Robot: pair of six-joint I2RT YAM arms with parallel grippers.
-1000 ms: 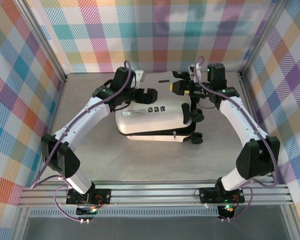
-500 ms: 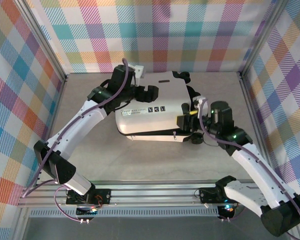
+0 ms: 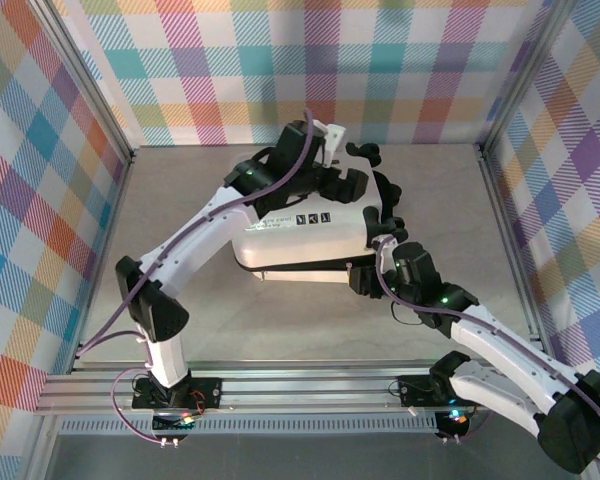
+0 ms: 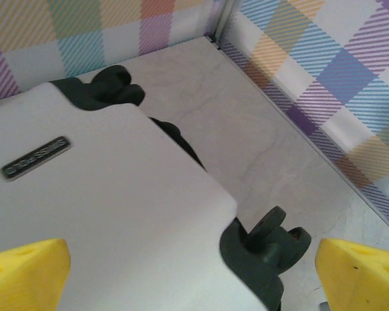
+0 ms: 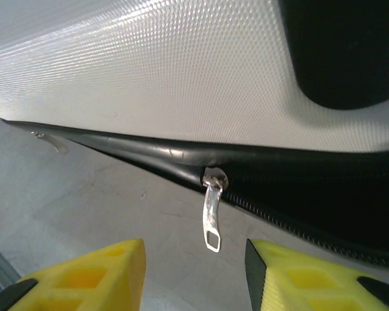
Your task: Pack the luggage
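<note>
The white luggage (image 3: 305,225) lies flat on the bench (image 3: 180,250). The left tool (image 4: 193,275) hangs over it, spread wide apart — the right tool (image 5: 194,272) (apart too) faces the zipper pull (image 5: 211,217).

Bright even light, soft shadows, sheen on luggage (image 5: 149,71), slight blur
</note>
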